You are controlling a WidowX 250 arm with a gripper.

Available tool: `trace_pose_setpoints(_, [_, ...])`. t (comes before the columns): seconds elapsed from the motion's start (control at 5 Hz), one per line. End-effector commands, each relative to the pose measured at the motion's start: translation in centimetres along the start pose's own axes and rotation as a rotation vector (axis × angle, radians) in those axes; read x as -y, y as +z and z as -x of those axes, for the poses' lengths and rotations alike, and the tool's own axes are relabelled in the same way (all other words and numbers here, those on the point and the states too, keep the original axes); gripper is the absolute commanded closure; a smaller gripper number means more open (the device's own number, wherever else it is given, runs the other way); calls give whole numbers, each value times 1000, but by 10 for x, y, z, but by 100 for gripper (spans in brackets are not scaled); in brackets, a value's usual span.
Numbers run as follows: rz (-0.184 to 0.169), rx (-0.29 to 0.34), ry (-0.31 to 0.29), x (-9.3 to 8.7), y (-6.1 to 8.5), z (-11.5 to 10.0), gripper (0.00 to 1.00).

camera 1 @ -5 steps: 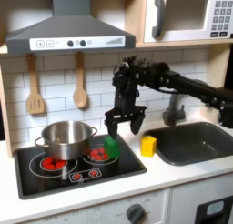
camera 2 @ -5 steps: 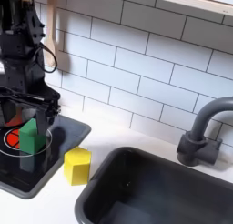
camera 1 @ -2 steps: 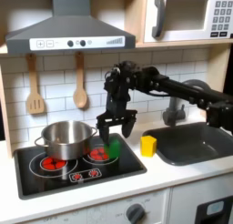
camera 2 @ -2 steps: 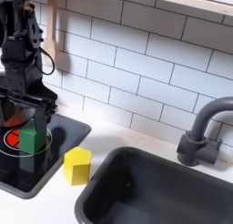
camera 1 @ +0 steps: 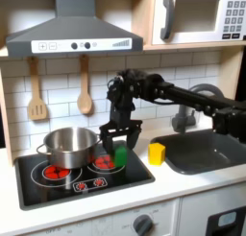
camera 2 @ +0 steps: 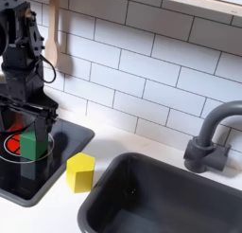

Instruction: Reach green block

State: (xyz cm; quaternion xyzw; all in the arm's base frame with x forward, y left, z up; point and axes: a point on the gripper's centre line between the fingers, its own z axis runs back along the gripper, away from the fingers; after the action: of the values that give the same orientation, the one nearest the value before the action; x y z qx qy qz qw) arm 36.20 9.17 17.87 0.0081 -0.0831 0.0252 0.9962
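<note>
Pincer: jaws spread wide, straddling the green block | Green block: on the stove top, right of the steel pot | Yellow block: on the worktop.

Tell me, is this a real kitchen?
Probably a toy play kitchen: a small stove top with printed red burners, a little sink with a faucet, and a microwave above.
</note>
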Motion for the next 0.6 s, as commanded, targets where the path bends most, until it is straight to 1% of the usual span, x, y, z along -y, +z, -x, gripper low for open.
trace_pose_setpoints(0.0, [5,-19,-14,-5,-15,-2,0])
trace_pose_setpoints(0.2, [10,-21,-18,-9,-20,-3,0])
trace_pose_setpoints(0.4, [19,-36,-34,-8,-27,-3,0])
